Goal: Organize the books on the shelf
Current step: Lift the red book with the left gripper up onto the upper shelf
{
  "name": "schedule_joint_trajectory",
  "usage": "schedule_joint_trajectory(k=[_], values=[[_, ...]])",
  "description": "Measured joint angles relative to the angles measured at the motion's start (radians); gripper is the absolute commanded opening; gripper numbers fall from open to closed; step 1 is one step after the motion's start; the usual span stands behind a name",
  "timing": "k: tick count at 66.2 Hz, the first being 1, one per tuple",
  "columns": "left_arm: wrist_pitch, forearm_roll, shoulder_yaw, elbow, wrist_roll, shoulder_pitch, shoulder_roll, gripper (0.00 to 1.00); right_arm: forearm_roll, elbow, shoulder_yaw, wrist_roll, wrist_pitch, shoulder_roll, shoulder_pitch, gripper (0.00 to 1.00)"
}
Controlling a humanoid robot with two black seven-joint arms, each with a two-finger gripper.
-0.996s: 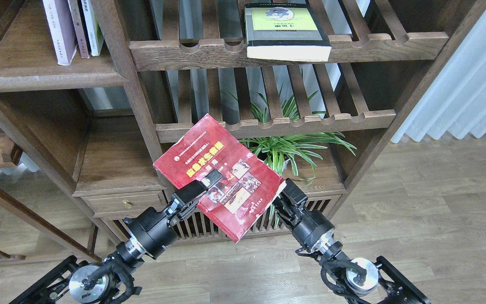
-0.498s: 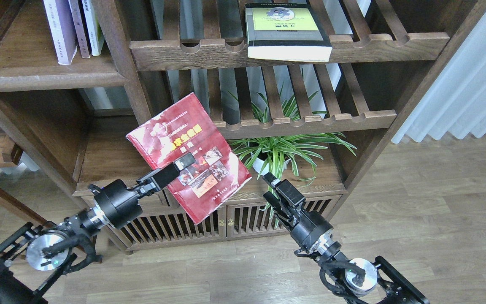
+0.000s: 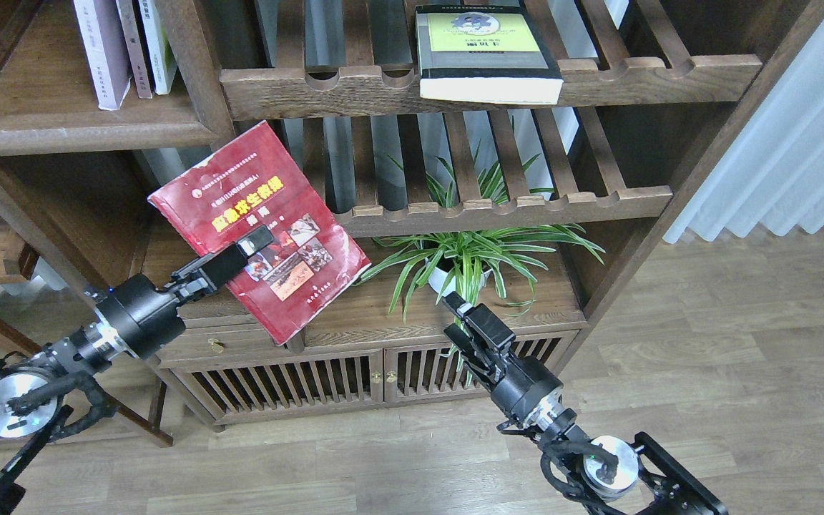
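Observation:
My left gripper [image 3: 240,250] is shut on the red book [image 3: 240,207] with the yellow title and photos. It holds the book tilted in the air, left of the slatted racks and below the solid dark-brown shelf [image 3: 83,132]. The pale lavender-white book [image 3: 102,51] stands upright on that shelf at the top left, with two other thin books [image 3: 147,43] beside it. The thick grey-black book [image 3: 485,54] with the yellow-green panel lies flat on the upper slatted rack. My right gripper [image 3: 458,318] is open and empty, low, in front of the plant.
A green spider plant [image 3: 476,254] in a white pot stands on the cabinet top under the lower slatted rack [image 3: 505,207]. A low cabinet [image 3: 355,372] with slatted doors and a drawer is below. A white curtain [image 3: 791,143] hangs at the right over wooden floor.
My left arm has carried the red book up and to the left, away from my right gripper. My right gripper let go of the book's edge and has stayed low by the plant.

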Motion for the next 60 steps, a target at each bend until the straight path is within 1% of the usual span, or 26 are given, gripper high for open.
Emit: schedule_joint_trajectory(k=[33,38,39,50,60], values=[[0.0,-0.152,-0.092,0.002,-0.007,0.0,0.171,0.05,-0.001,-0.006,0.0,0.0,0.0,0.0,0.007,0.88],[0.0,-0.169,-0.107,0.002,-0.014,0.0,0.199,0.05,-0.001,-0.006,0.0,0.0,0.0,0.0,0.009,0.88],[0.0,-0.176,-0.117,0.002,-0.021,0.0,0.216,0.05,0.0,-0.006,0.0,0.0,0.0,0.0,0.009,0.88],[0.0,-0.188,-0.142,0.002,-0.034,-0.002,0.251,0.05,0.0,-0.006,0.001,0.0,0.0,0.0,0.009,0.88],[0.0,-0.194,-0.158,0.002,-0.035,-0.008,0.276,0.05,0.0,-0.006,0.001,0.0,0.0,0.0,0.008,0.88]])
